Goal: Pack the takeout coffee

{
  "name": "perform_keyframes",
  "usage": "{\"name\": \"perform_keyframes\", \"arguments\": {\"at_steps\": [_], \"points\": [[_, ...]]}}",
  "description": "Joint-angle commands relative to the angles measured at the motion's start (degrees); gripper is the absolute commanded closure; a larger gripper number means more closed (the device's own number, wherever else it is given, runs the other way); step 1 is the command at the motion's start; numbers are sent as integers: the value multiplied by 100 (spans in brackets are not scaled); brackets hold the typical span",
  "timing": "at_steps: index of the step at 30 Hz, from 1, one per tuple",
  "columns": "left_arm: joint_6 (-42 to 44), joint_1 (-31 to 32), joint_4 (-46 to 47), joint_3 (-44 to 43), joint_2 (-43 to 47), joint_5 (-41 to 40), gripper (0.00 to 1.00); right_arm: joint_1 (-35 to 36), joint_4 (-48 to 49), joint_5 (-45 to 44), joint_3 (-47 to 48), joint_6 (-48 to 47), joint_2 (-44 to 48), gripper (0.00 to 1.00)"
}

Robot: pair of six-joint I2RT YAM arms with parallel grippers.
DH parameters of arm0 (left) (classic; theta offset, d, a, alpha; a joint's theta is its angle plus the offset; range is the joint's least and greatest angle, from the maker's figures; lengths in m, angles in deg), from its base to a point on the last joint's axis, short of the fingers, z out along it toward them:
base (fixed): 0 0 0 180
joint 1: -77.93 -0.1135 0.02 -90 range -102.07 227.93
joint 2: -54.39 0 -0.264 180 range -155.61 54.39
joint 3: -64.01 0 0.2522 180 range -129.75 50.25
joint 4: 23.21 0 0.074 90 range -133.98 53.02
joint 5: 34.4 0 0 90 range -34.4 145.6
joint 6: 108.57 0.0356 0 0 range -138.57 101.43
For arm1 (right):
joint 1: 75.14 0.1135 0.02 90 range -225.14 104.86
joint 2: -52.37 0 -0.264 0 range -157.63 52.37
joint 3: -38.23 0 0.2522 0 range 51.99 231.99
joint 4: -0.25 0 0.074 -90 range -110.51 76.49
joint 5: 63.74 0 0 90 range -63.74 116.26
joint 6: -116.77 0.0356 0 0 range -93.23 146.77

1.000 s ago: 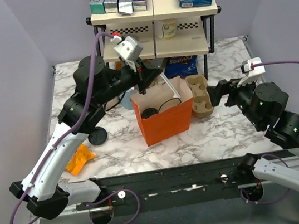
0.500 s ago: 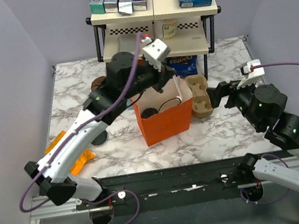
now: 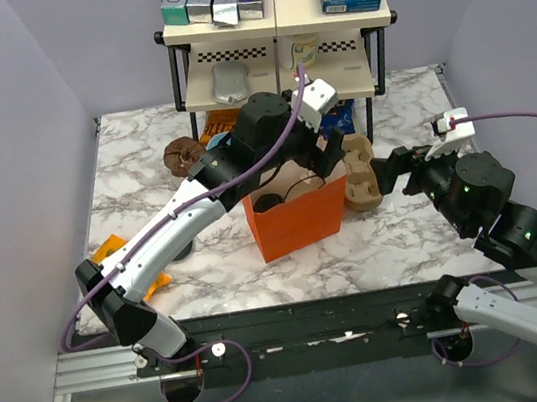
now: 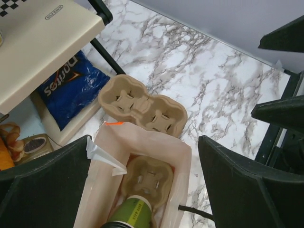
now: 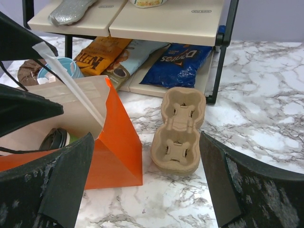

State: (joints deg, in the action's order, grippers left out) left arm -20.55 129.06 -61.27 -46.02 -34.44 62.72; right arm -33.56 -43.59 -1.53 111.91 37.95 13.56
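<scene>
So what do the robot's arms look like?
The left arm and right arm both have white tube-like links and chunky round black joints. A purple cable trails along each one. Tiny green lights show on the right arm. Their fingers are wide black wedges.

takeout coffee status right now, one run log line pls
takeout coffee: in orange bag, unheld | left gripper: open, above bag | right gripper: open, facing cup carrier

Your left gripper (image 4: 144, 142) has swung right: from behind the middle of the bag to over its right end, next to the carrier (image 3: 357, 172). Jaws were closed a second ago; now they're spread wide.
</scene>
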Motion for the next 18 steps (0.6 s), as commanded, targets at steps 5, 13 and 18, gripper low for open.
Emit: {"name": "perform_keyframes", "arguments": {"at_steps": [5,13,18], "points": [[-408,55,-110,-796,209,509,1,25,-243,-86,81,376,-39,0],[-716,63,-470,-1236,718,263,1,25,-375,-69,230,490,-30,0],[-743,63,-804,-1394,465,300,1,25,-437,-77,248,525,5,0]]}}
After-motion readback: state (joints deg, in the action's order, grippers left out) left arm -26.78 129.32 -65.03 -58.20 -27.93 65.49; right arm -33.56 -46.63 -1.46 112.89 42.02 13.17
